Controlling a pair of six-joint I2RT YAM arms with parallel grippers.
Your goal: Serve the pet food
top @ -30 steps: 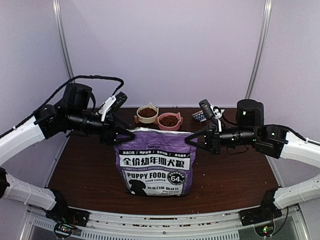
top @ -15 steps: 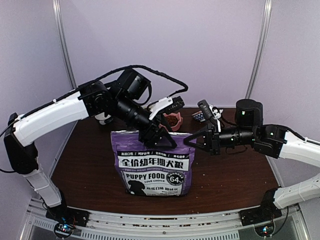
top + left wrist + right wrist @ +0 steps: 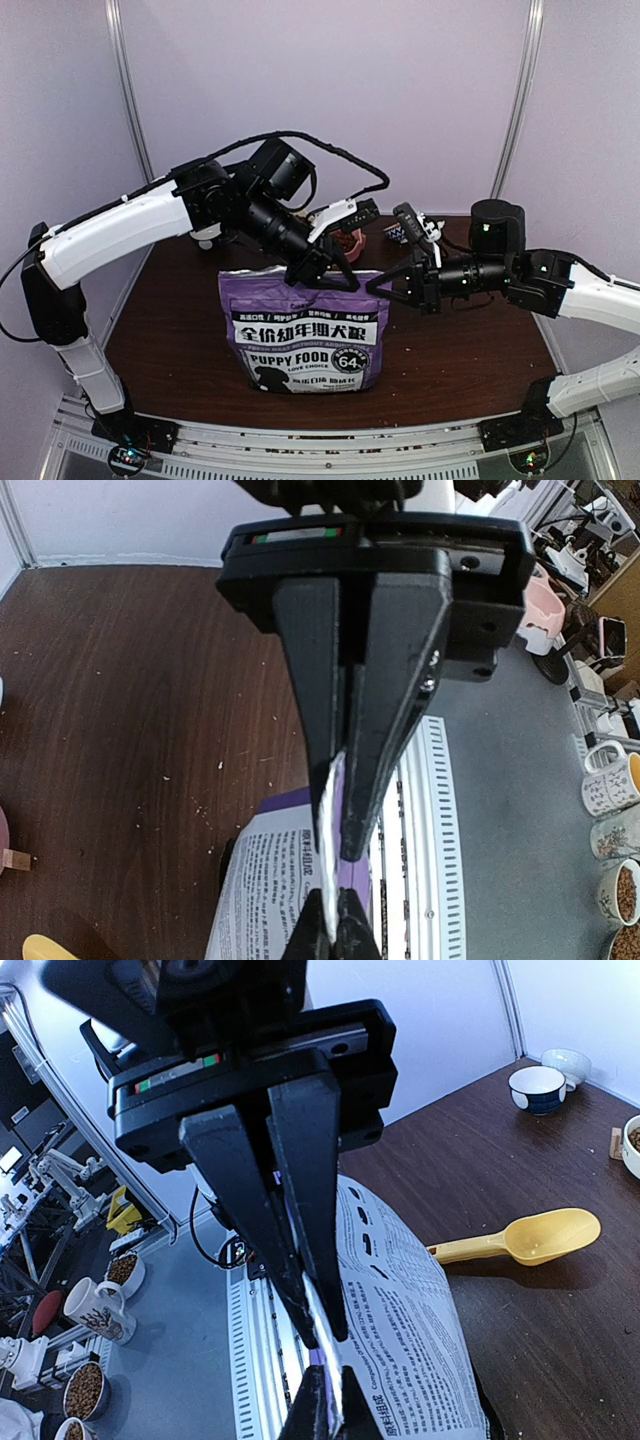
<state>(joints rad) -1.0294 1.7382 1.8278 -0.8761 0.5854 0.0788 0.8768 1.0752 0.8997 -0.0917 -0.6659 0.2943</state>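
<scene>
Together, the left end effector (image 3: 343, 281) and right end effector (image 3: 376, 286) clamp closed on the top edge of the pet food bag (image 3: 305, 335).

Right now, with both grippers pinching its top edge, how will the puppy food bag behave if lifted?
Probably floppy: the puppy food bag looks like thin film, its top edge pinched flat by the left gripper and right gripper. Likely heavy: it stands upright, looking full. It may sag or swing, being held only at the top.
</scene>
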